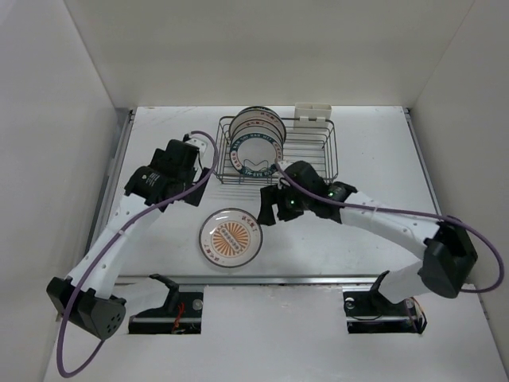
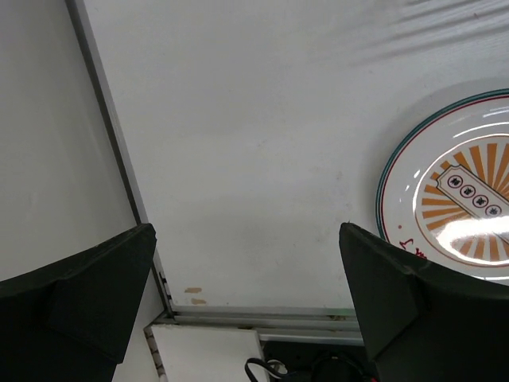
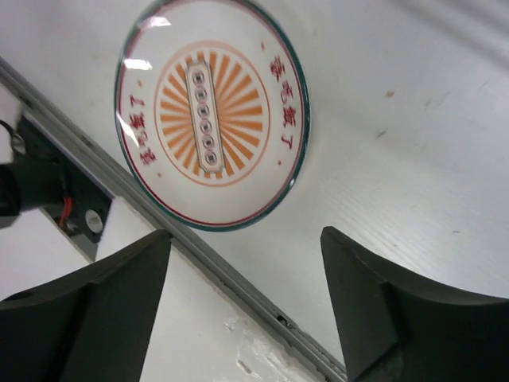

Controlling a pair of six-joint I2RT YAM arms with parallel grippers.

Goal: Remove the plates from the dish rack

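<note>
Right gripper (image 3: 242,239): fingers spread, nothing between them. Left gripper (image 2: 246,231): likewise spread and empty. One plate (image 3: 211,119) lies flat, face up, just beyond the right fingertips. The other plates (image 1: 256,143) stand on edge in the dish rack (image 1: 318,163), behind the right fingers, faces toward the arms and leaning back. The rack's long axis runs across the table (image 1: 366,143). Recommendation: turn the fingers to the nearest upright rim, straddle it edge-on, grip firmly, lift straight up clear of the rack
</note>
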